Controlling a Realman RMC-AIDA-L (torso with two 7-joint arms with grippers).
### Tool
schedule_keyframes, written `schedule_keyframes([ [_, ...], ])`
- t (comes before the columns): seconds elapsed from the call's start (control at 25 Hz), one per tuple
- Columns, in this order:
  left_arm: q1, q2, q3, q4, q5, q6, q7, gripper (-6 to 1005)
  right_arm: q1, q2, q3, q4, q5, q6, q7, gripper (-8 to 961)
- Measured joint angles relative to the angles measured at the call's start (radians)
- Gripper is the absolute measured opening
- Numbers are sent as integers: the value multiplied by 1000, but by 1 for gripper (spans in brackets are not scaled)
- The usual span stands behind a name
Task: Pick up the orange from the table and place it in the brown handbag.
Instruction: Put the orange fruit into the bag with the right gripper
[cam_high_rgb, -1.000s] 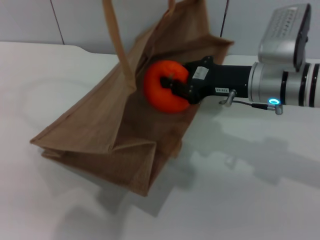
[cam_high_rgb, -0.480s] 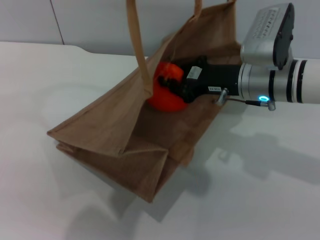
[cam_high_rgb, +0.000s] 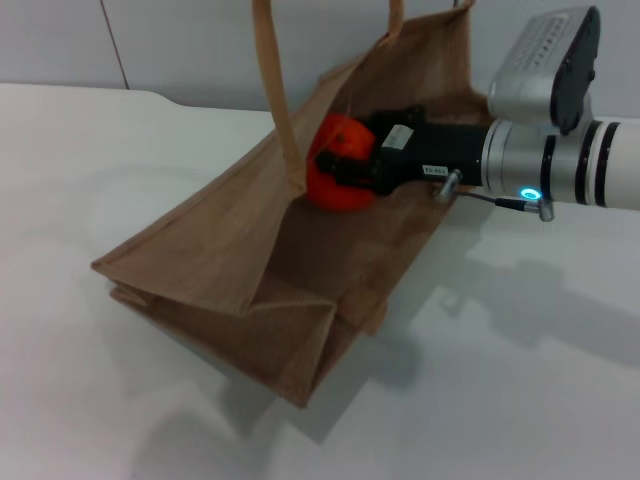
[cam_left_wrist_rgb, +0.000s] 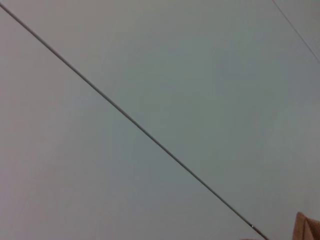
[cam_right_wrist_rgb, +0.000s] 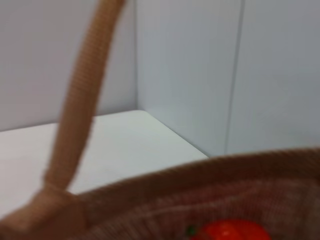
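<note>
Now the orange (cam_high_rgb: 340, 175): round, bright orange-red, small dark stem nub showing, between the opening jaws of the right gripper (cam_high_rgb: 352, 168). It sits inside the mouth of the brown handbag (cam_high_rgb: 240, 270), below the rim and beside one upright handle (cam_high_rgb: 275, 90). Bag lies tilted on the white table (cam_high_rgb: 80, 180) (plenty of bare surface left and front). Nothing else visible in the bag. Left gripper is out of sight.
</note>
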Motion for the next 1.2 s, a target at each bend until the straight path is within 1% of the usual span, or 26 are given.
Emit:
schedule_keyframes([
  [0.28, 10, 1, -2, -7, 2, 10, 1, 120, -4, -4, 10, -7, 4, -19, 18, 574],
  [0.48, 24, 2, -9, -10, 3, 30, 0, 120, -25, -15, 18, -6, 5, -19, 48, 803],
  [0.72, 52, 1, -29, -13, 6, 48, 1, 119, -54, -25, 24, 13, -2, 9, 54, 896],
  [0.8, 62, 1, -45, -19, 7, 52, 0, 119, -68, -32, 25, 19, 1, 21, 65, 896],
  [0.84, 67, 1, -53, -22, 7, 54, 0, 119, -76, -37, 25, 26, 2, 24, 73, 896],
  [0.96, 93, 0, -88, -38, 7, 71, -8, 119, -123, -63, 26, 77, -1, 28, 114, 896],
  [1.08, 119, -1, -123, -55, 3, 105, -25, 118, -201, -95, 36, 156, 0, 43, 145, 896],
  [1.2, 154, -2, -147, -64, -7, 160, -49, 117, -263, -108, 90, 207, -3, 54, 158, 895],
])
